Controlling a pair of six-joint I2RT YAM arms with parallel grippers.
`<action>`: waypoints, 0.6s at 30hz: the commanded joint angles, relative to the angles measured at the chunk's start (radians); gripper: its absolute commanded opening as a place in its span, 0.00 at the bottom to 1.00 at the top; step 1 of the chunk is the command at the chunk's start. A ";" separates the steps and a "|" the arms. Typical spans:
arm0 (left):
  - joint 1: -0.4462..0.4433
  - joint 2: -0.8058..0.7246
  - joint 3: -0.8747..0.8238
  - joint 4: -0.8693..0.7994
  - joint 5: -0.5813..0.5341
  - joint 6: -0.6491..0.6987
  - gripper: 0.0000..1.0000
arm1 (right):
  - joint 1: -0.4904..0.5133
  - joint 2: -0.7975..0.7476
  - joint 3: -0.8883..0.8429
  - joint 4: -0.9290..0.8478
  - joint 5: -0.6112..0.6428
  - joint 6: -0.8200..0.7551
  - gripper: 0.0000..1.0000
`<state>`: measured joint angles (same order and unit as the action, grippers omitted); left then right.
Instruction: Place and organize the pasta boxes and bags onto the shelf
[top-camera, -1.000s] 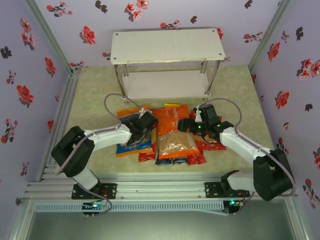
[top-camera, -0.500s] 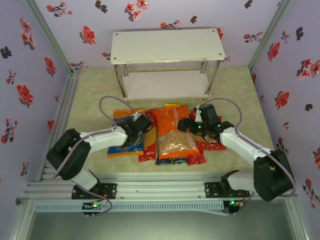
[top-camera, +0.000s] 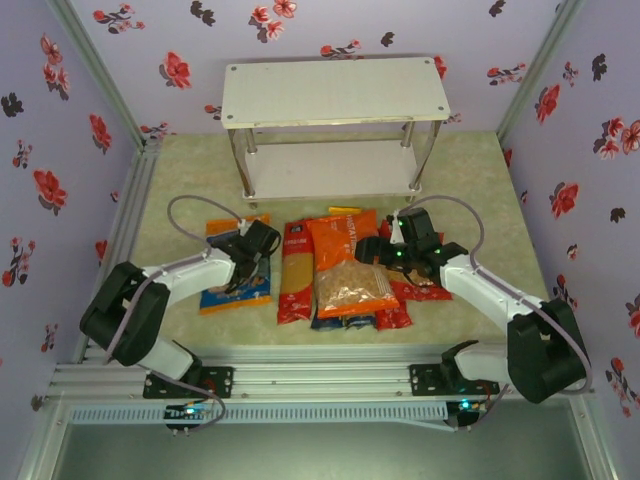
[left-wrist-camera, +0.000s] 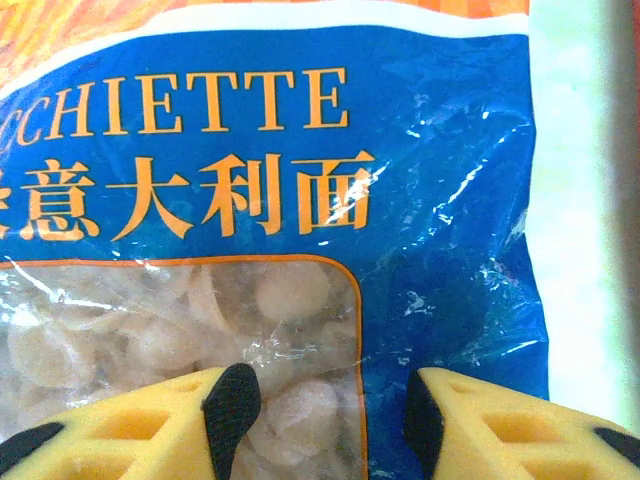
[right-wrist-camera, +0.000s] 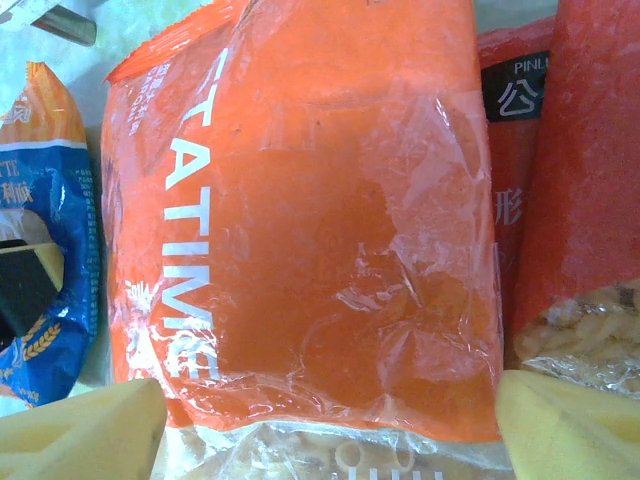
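Over on the left side of the surface (top-camera: 180, 180), the left claw (left-wrist-camera: 330, 405) sits low on the blue bag (left-wrist-camera: 440, 200). Its yellow fingers (left-wrist-camera: 235, 400) are partly spread, the clear pasta window showing between them and nothing pinched. That bag lies flat, apart from the pile. At mid-surface the right claw (right-wrist-camera: 330, 420) hangs wide open above the orange bag (right-wrist-camera: 300, 220), gripping nothing. A red spaghetti pack (top-camera: 295, 270) lies just beside the orange bag. The shelf (top-camera: 335, 90) stands at the back, just behind the packs.
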<state>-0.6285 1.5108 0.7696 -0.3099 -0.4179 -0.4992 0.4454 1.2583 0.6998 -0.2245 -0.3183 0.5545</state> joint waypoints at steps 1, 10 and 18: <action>0.018 -0.011 -0.030 -0.008 0.061 -0.022 0.52 | 0.007 -0.029 -0.002 0.006 -0.001 0.004 0.86; -0.080 -0.234 -0.001 -0.039 0.280 -0.006 0.73 | 0.007 -0.018 0.024 -0.006 0.006 -0.003 0.89; -0.196 -0.239 -0.019 -0.085 0.380 -0.100 0.75 | 0.007 -0.016 0.027 0.001 -0.009 0.005 0.91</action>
<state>-0.7952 1.2594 0.7525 -0.3450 -0.0879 -0.5449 0.4454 1.2434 0.6998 -0.2253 -0.3187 0.5545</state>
